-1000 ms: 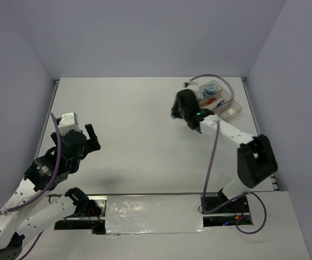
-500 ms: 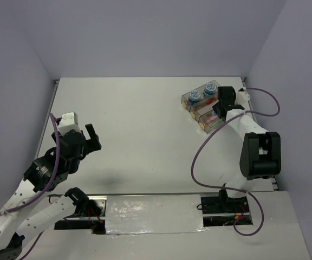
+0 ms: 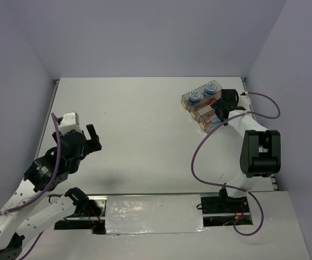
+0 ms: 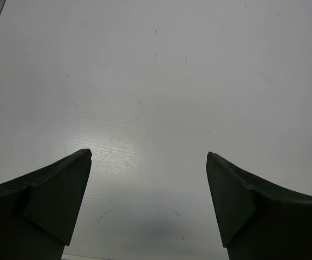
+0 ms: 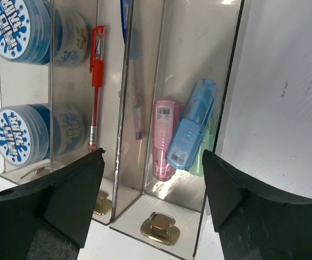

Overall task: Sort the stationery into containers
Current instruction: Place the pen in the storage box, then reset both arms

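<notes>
Two dark, wedge-shaped fingers spread wide frame the right wrist view: the right claw grips nothing and hangs over the near end of the containers. These are three clear, brown-tinted, glossy bins with brassy clasps. This view shows the contents most clearly. Two round blue-and-white lidded tubs sit in the left bin. A thin red pen and a clear-barrelled pen lie in the middle one. Rounded pink, blue and green flat pieces lie touching in the right one. The left wrist view shows the left claw, equally spread, over the bare matte white counter. The top view sets it well apart.
</notes>
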Robot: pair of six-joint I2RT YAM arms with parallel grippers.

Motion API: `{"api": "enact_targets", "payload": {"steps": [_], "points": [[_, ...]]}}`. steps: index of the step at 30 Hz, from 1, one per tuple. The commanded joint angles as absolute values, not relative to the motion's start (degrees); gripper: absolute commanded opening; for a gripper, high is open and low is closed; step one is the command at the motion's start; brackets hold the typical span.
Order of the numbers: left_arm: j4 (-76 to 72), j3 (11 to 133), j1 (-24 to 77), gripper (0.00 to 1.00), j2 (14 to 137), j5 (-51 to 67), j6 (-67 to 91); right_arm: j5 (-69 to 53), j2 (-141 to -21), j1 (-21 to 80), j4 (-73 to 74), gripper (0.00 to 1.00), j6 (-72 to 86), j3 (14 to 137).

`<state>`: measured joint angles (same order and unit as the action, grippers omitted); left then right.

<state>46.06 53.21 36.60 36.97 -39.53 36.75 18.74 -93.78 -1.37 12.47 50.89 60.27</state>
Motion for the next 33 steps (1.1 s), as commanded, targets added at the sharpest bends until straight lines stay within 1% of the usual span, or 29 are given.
{"api": "enact_targets", "payload": {"steps": [1, 4, 5, 7, 8, 9, 10, 11, 12, 14, 15, 16, 17, 20, 23, 27, 28, 30, 33], "points": [[43.86, 53.09, 36.39, 0.99, 37.09, -39.2, 35.33, 19.25, -92.55, -1.58, 12.48, 0.81, 49.22, 63.01], [44.12, 53.26, 36.39, 0.99, 37.18, -39.64, 35.68, 19.07, -89.75, -1.67, 13.27, 0.81, 47.04, 63.2], [44.3, 53.35, 36.3, 0.99, 37.18, -40.07, 35.86, 17.33, -88.34, -1.32, 12.58, 0.81, 45.28, 62.06], [44.91, 53.52, 36.39, 0.99, 37.0, -41.04, 36.56, 16.53, -82.38, -0.27, 11.69, 0.81, 38.2, 60.22], [45.26, 53.79, 36.39, 0.99, 37.0, -41.65, 37.0, 15.74, -79.48, 1.39, 9.43, 0.81, 34.4, 56.9], [46.39, 53.96, 36.39, 0.99, 36.91, -43.57, 38.22, 13.47, -72.93, 3.76, 8.53, 0.82, 28.62, 55.13], [47.1, 54.23, 36.3, 0.99, 37.0, -44.72, 38.93, 13.01, -69.47, 5.08, 8.26, 0.84, 26.04, 53.19], [47.81, 54.75, 36.04, 0.99, 37.0, -45.87, 39.81, 12.22, -65.52, 6.66, 8.61, 0.95, 23.14, 49.61], [49.55, 55.02, 35.86, 0.99, 37.26, -47.97, 40.6, 13.44, -58.0, 10.6, 9.83, 1.0, 21.03, 48.44], [50.8, 55.81, 34.99, 0.99, 37.62, -49.74, 42.36, 15.37, -50.66, 14.4, 14.75, 1.0, 17.15, 45.54], [52.11, 56.07, 34.72, 0.99, 37.88, -51.4, 43.41, 16.08, -44.19, 16.76, 16.94, 1.0, 16.79, 45.35], [52.73, 56.68, 34.54, 0.99, 37.97, -52.11, 43.94, 15.91, -41.34, 17.4, 21.49, 1.0, 16.53, 45.18], [53.43, 56.95, 34.37, 0.99, 37.88, -52.82, 44.47, 15.47, -35.91, 17.84, 23.88, 1.0, 16.44, 45.18], [55.36, 57.57, 34.28, 0.99, 37.01, -55.01, 46.23, 13.19, -28.25, 18.28, 33.02, 1.0, 15.82, 47.27], [56.69, 58.18, 34.28, 0.99, 35.6, -55.63, 46.58, 10.11, -24.36, 18.28, 40.06, 1.0, 13.19, 50.53], [57.82, 58.8, 34.37, 0.99, 34.1, -55.89, 45.62, 12.03, -20.66, 22.5, 47.52, 1.0, 15.72, 54.92], [60.09, 59.06, 34.28, 0.99, 33.93, -57.29, 46.05, 12.91, -19.87, 22.5, 47.64, 1.0, 15.91, 56.58], [61.61, 59.41, 34.37, 0.99, 32.79, -57.31, 47.37, 10.82, -17.49, 22.5, 47.81, 1.0, 14.25, 58.35], [57.58, 58.1, 34.37, 0.99, 28.58, -54.32, 43.61, 14.49, -17.84, 22.5, 53.85, 1.0, 13.1, 62.57]]}}
